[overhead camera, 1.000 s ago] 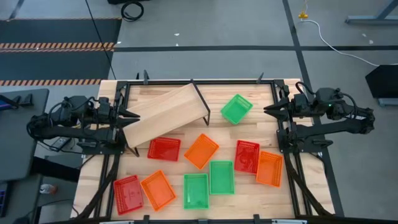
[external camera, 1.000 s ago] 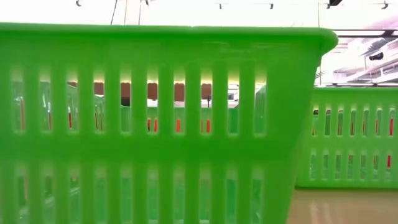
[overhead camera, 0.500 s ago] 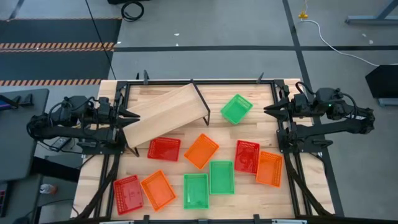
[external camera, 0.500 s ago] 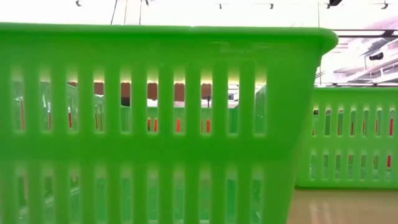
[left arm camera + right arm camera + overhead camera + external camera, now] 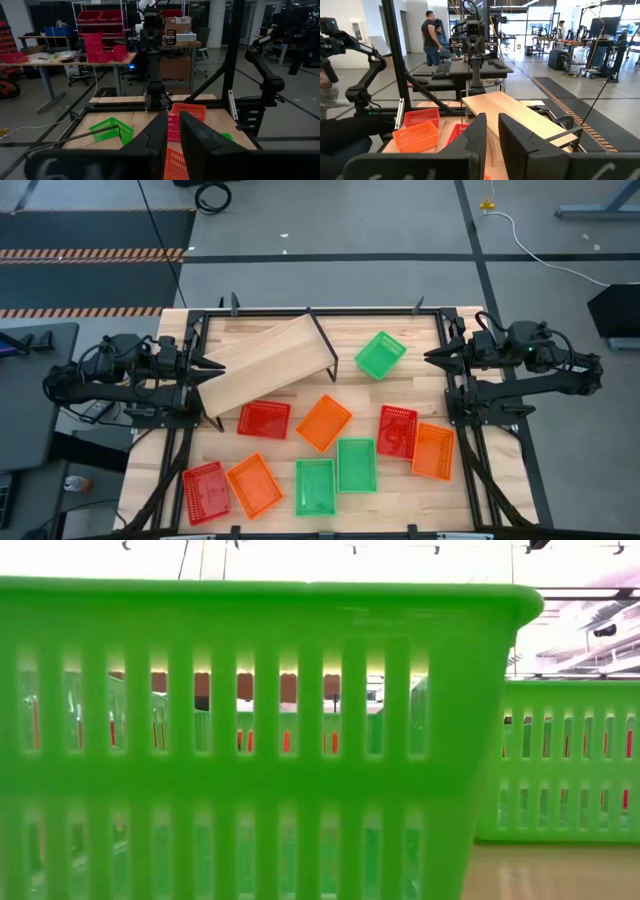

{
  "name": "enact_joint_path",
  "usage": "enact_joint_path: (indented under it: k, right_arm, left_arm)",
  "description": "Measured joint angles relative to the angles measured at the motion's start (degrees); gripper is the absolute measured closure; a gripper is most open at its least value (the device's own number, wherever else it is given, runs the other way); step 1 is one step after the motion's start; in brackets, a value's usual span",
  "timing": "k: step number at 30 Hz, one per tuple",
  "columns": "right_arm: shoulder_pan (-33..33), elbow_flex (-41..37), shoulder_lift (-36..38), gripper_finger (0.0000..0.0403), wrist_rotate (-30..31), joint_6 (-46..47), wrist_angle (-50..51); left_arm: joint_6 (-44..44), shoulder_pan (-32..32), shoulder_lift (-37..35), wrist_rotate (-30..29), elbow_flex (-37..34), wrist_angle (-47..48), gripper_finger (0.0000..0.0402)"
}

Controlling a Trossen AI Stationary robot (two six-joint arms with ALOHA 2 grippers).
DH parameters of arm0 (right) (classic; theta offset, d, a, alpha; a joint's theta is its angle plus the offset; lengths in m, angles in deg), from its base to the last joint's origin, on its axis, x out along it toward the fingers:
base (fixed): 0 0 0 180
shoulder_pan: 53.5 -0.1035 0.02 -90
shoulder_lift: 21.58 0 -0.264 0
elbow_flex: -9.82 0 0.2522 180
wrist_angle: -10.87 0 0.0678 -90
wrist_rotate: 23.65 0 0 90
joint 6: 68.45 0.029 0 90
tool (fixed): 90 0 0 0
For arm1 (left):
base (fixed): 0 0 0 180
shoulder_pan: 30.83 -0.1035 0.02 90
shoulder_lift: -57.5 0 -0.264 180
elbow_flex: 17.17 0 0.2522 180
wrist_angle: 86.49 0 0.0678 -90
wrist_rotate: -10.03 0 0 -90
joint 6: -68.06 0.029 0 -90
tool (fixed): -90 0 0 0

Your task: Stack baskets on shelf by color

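Note:
The shelf point(image 5: 270, 362), a pale plank on black legs, stands slanted on the table's far left part. Nine baskets lie flat on the tabletop. One green point(image 5: 380, 354) sits near the far right. Red point(image 5: 264, 420), orange point(image 5: 323, 422), red point(image 5: 397, 430) and orange point(image 5: 432, 451) lie in the middle. Green point(image 5: 356, 465), green point(image 5: 314, 486), orange point(image 5: 253, 485) and red point(image 5: 206, 492) lie near the front. My left gripper point(image 5: 220, 366) waits at the left edge beside the shelf's end. My right gripper point(image 5: 428, 358) waits at the right edge. Both have their fingers drawn nearly together and hold nothing.
A black frame point(image 5: 310, 311) runs along the table's far edge and down both sides. The low view is filled by the near green basket's wall point(image 5: 250, 740), with a second green basket point(image 5: 570, 760) behind it. People stand far off in the room point(image 5: 431, 37).

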Motion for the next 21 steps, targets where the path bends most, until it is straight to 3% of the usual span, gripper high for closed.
enact_joint_path:
  k: [21]
  right_arm:
    - [0.01, 0.0, 0.0, 0.0348, -0.01, -0.02, 0.0]
  left_arm:
    - [-0.01, 0.0, -0.01, 0.01, 0.0, 0.01, 0.035]
